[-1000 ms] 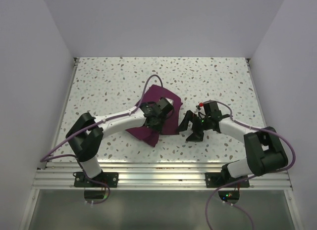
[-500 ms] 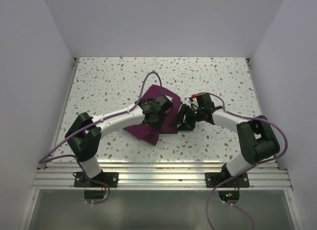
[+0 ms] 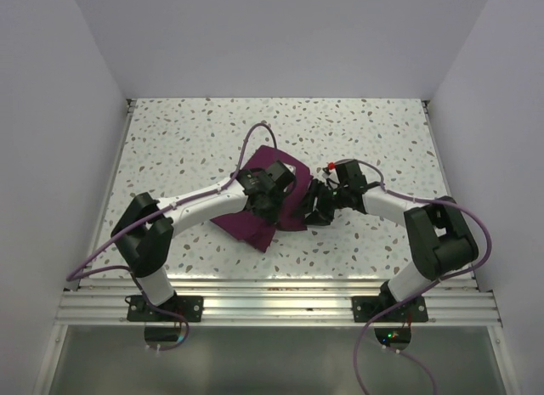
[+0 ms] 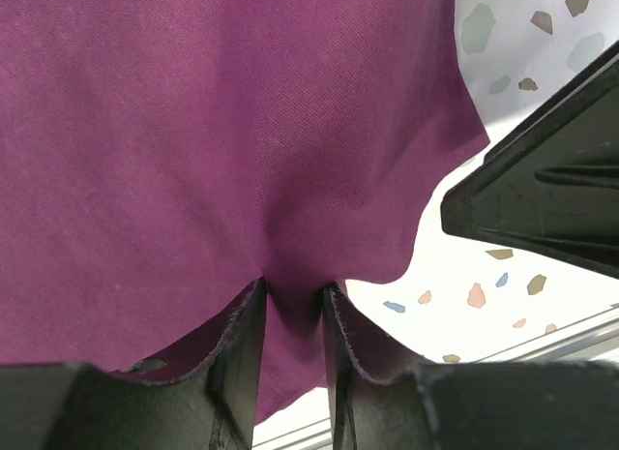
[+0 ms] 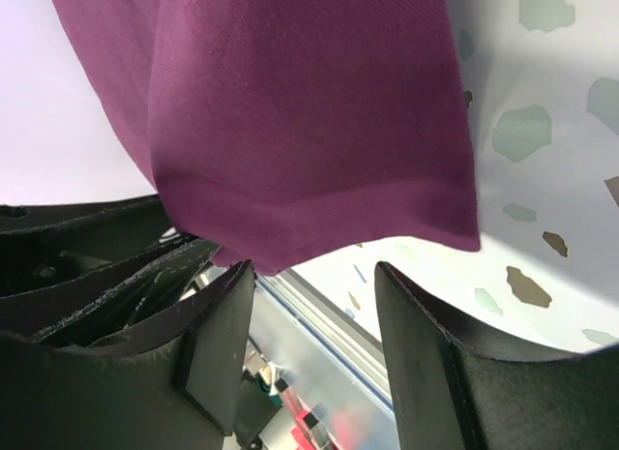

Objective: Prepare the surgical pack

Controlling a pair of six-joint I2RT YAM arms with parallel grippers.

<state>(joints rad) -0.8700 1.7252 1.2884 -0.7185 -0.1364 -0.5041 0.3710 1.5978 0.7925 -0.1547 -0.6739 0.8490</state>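
From the overhead camera I see the pack [image 3: 246, 228], a dark-purple cloth, lying rumpled on the speckled table [image 3: 187, 140], about midway across it, with an arm reaching in from each side. The left gripper [image 4: 293, 293] sits over the middle of the cloth. In its wrist camera the two fingers [image 4: 244, 363] stand close together with a fold of the pack loose between them. The cloth fills the narrow gap and puckers toward it, but the fingers are opening and do not grip the pack. Beyond the fingers the cloth spreads flat, and its edge curves off at the right onto bare table, where a black wedge of the other gripper pokes into view. The right gripper [image 5: 311, 271] is at the pack's right edge, close beside the left one. Its fingers [image 5: 218, 344] are about half apart, and table and the near rail show through the gap. A hemmed edge of the pack hangs just over the fingertips — it reaches the mouth of the gap but is not clamped, and I cannot tell whether either tip touches it. Black parts of the left gripper show at the left of that view, beneath the cloth.
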